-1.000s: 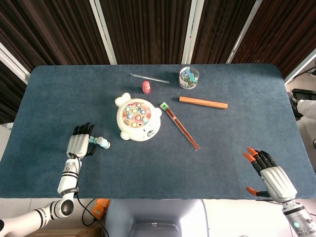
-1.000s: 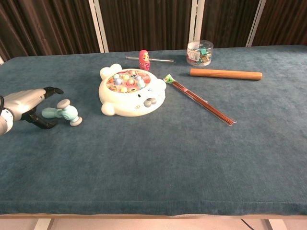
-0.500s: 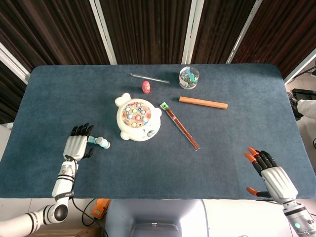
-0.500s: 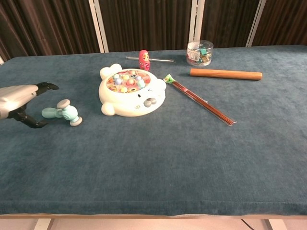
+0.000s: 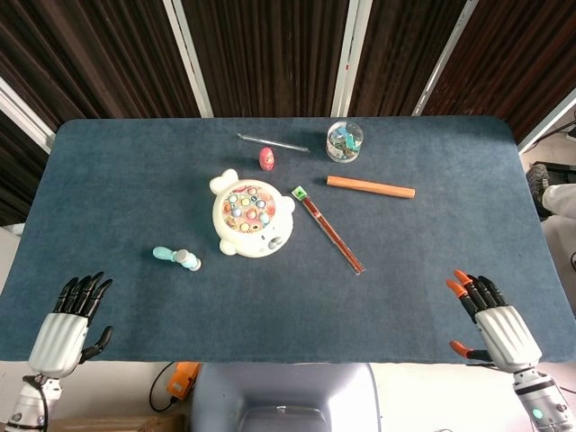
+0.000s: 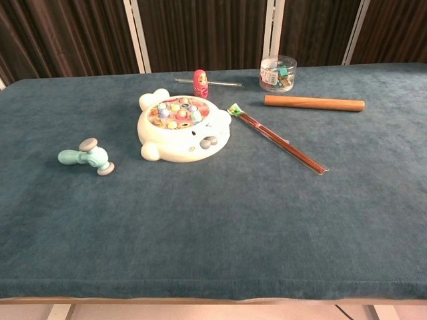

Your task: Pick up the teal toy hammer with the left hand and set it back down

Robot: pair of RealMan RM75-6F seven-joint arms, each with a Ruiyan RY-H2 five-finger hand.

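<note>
Teal toy hammer point(image 5: 176, 258) single on table point(image 5: 108, 180), left robot hand point(image 5: 67, 328) and right robot hand point(image 5: 495, 322) spread, empty

Dark slatted wall point(image 5: 270, 54), white strips point(image 5: 190, 54)

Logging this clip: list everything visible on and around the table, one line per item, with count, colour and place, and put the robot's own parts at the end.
toy hammer: 1, teal with grey head ends, lying left of the game.
fishing game toy: 1, cream with coloured pieces, table centre.
nesting doll: 1, red-pink, behind the game.
clear rod: 1, transparent, far side by the doll.
clear jar: 1, holding coloured bits, far side.
wooden stick: 1, orange-brown, right of centre.
chopsticks packet: 1, red-brown, diagonal right of the game.
table: 1, dark blue cloth.
left hand: 1, white and black, near left edge, holding nothing.
right hand: 1, white, orange-tipped, near right edge, holding nothing.
</note>
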